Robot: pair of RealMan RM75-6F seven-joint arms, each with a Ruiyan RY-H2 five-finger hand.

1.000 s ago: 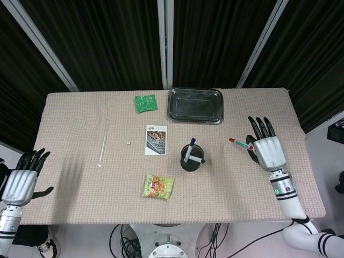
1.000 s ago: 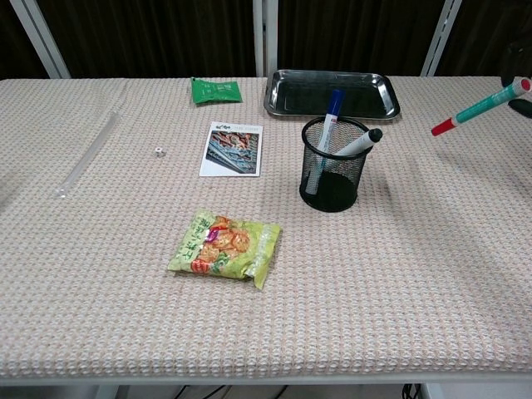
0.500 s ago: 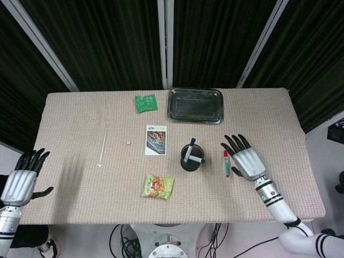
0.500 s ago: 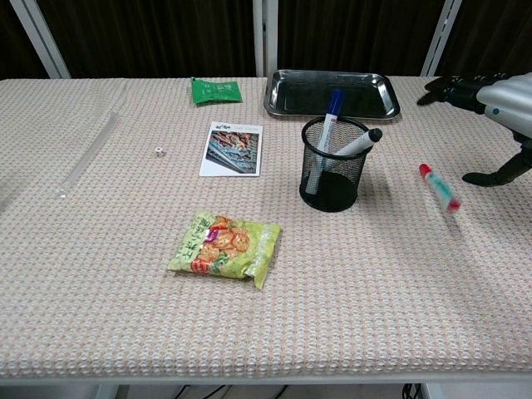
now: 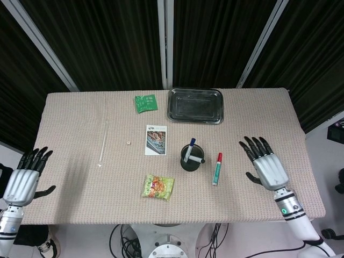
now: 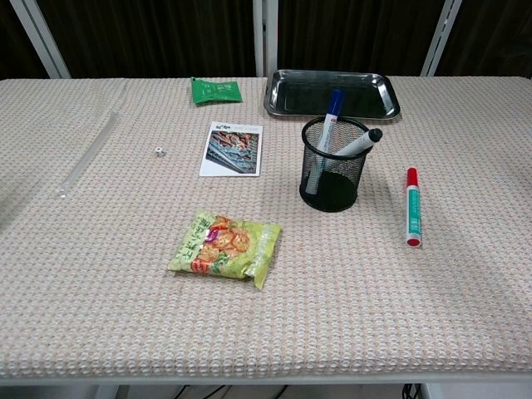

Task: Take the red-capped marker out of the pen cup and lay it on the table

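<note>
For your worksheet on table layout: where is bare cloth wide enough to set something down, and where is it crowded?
Free: the front strip ahead of the snack packet; the left side beyond the clear rod; the right end past the red-capped marker. Crowded: the middle, around the pen cup, photo card, metal tray and green packet.

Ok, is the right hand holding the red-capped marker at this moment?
No, the red-capped marker lies flat on the table beside the pen cup, and the right hand is apart from it with fingers spread.
</note>
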